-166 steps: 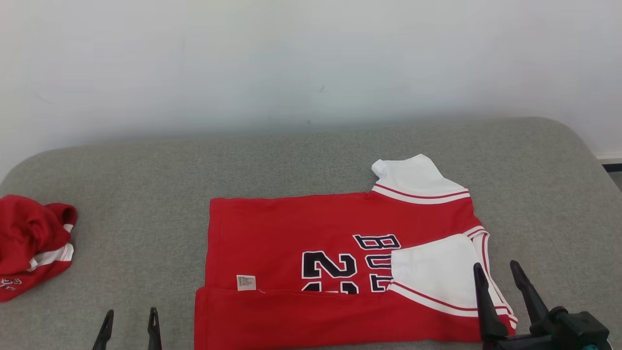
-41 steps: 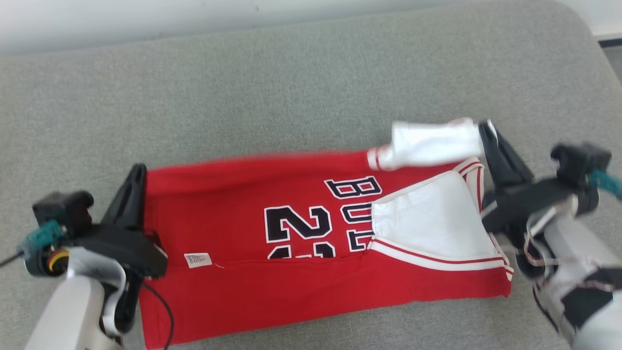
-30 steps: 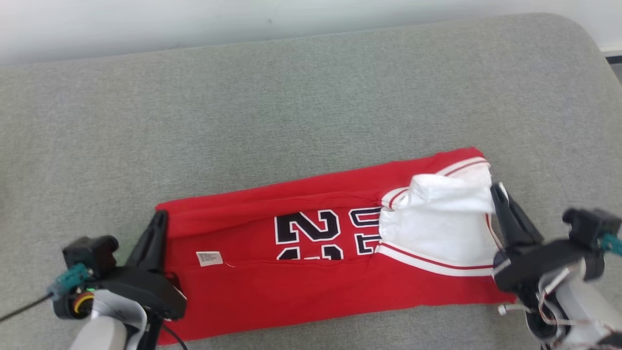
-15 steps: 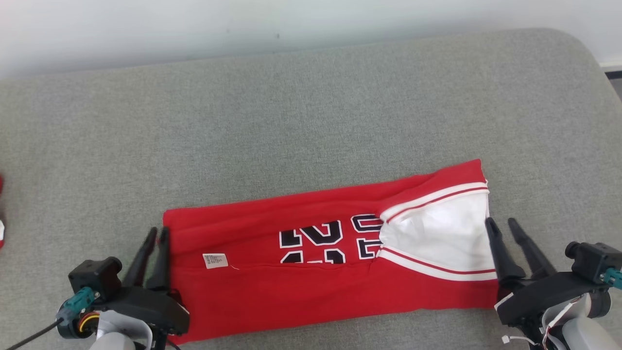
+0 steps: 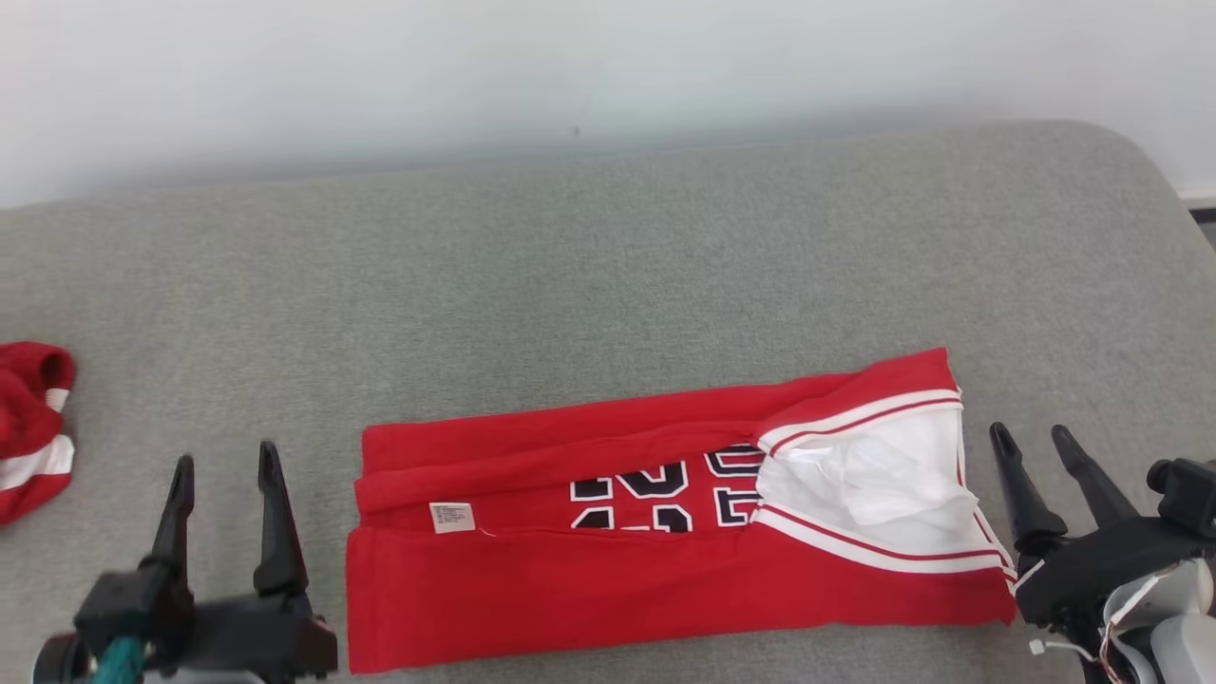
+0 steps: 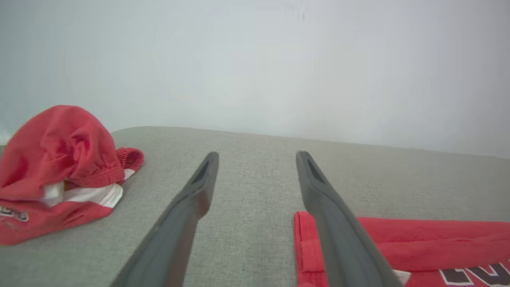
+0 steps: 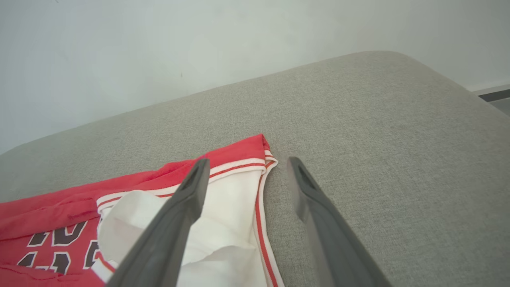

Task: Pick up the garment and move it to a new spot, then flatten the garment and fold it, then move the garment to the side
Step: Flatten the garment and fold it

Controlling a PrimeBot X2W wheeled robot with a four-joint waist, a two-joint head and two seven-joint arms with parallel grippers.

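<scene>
The garment [image 5: 627, 560] is a red jersey with white sleeves and dark numbers, folded into a long strip on the grey cushion [image 5: 608, 266]. Its left end [image 6: 402, 247] shows in the left wrist view, its white-sleeved right end [image 7: 223, 215] in the right wrist view. My left gripper [image 5: 221, 465] stands open just left of the strip, holding nothing; its fingers [image 6: 187, 215] spread over bare cushion. My right gripper [image 5: 1031, 439] is open just right of the sleeve end, empty, with both fingers [image 7: 175, 223] over bare cushion.
A second, crumpled red and white garment [image 5: 28, 427] lies at the cushion's far left edge, also seen as a red heap [image 6: 59, 167] in the left wrist view. A pale wall [image 5: 570, 66] rises behind the cushion. The cushion's rounded right corner [image 5: 1140, 180] drops off.
Both grippers carried the far edge toward me, folding the jersey into a narrower strip, then opened and let go. Both have drawn off its ends. The camera tilted up.
</scene>
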